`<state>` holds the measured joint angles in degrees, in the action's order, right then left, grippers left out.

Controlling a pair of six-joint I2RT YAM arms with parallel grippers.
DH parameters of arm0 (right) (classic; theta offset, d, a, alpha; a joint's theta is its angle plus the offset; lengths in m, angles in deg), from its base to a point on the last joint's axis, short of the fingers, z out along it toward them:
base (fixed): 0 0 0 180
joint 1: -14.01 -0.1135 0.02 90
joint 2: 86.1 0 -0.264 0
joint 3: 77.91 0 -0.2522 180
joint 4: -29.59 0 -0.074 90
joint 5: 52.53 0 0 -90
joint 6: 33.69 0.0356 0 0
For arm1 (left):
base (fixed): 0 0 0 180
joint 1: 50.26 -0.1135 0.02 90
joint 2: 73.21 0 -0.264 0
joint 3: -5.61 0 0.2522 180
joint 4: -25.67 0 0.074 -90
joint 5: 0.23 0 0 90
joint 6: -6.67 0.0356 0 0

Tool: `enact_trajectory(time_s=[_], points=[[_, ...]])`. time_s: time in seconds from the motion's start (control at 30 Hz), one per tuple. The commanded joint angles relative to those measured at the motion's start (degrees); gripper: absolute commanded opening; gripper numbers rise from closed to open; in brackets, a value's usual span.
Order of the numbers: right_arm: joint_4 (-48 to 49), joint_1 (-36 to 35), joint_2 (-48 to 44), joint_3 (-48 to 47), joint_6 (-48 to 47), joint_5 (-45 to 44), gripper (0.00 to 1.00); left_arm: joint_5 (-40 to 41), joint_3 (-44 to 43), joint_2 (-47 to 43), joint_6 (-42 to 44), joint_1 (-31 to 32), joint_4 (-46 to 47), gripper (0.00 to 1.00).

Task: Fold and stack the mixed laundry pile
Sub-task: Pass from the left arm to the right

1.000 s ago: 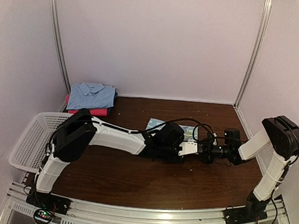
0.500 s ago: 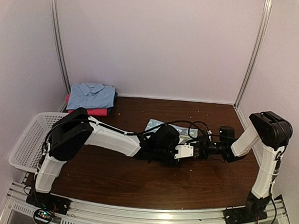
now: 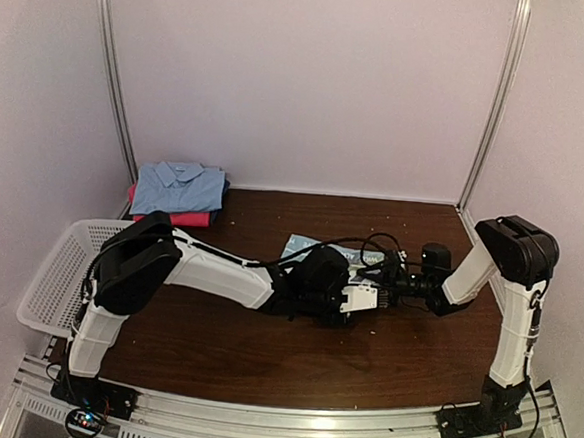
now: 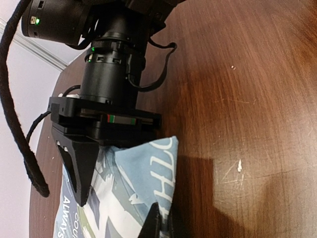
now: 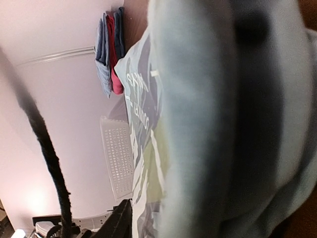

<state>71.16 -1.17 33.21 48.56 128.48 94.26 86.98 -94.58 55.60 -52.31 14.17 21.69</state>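
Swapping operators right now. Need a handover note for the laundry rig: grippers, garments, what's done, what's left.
Left gripper: shut, tips at the edge of the printed garment; whether it pinches the cloth is unclear.
Right gripper: at the same edge, cloth filling its camera; open or shut not clear.
Printed garment: mid-table, between both grippers.
Done: collared blue shirt lies folded on the stack at back left, over the magenta cloth.
Left: finish this fold, then probably carry it to the stack.

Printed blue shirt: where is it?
Top view: printed blue shirt lies mid-table, slightly right of centre, far right of the folded stack at the back-left corner.
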Motion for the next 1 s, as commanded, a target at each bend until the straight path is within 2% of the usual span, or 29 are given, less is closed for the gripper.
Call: enact_trajectory(time_s=[0.0,0.1,0.13,0.2,0.3,0.43,0.5,0.53,0.63,0.73,0.97], points=[[1.4,-0.6,3.0,2.8,4.6,-1.3,0.35,-0.6,0.9,-3.3,0.9,0.6,3.9,0.0],[0.5,-0.2,1.4,4.1,3.9,-1.6,0.17,0.1,1.3,-3.6,0.7,0.6,3.7,0.0],[-1.6,-0.1,0.5,4.2,2.5,-1.6,0.12,0.4,1.5,-3.8,0.5,0.6,3.6,0.05],[-9.7,0.1,-2.5,4.0,-2.6,-2.4,0.01,2.8,1.9,-4.7,-1.7,0.6,3.6,0.21],[-28.2,0.5,-8.6,1.6,-14.2,-4.7,0.0,7.6,3.1,-6.8,-4.9,0.4,2.4,0.44],[-53.0,2.0,-16.3,-3.1,-30.9,-9.9,0.0,14.9,5.5,-10.3,-9.5,0.1,1.2,0.64],[-62.5,3.2,-18.5,-5.4,-37.7,-12.9,0.0,16.4,5.9,-11.6,-12.3,-0.6,-1.0,0.94],[-67.3,3.7,-19.3,-7.1,-41.3,-14.8,0.0,16.8,6.0,-12.2,-13.8,-1.0,-2.2,0.97],[-79.6,5.7,-20.9,-11.3,-50.2,-21.3,0.0,17.3,7.7,-14.9,-17.9,-2.8,-4.8,0.98],[-87.8,9.0,-22.6,-14.7,-57.2,-25.0,0.0,16.2,10.4,-18.0,-21.1,-4.5,-5.7,0.98],[-104.1,10.6,-32.8,-26.2,-62.5,-53.9,0.0,18.8,13.1,-22.2,-22.9,-7.0,-8.2,0.98]])
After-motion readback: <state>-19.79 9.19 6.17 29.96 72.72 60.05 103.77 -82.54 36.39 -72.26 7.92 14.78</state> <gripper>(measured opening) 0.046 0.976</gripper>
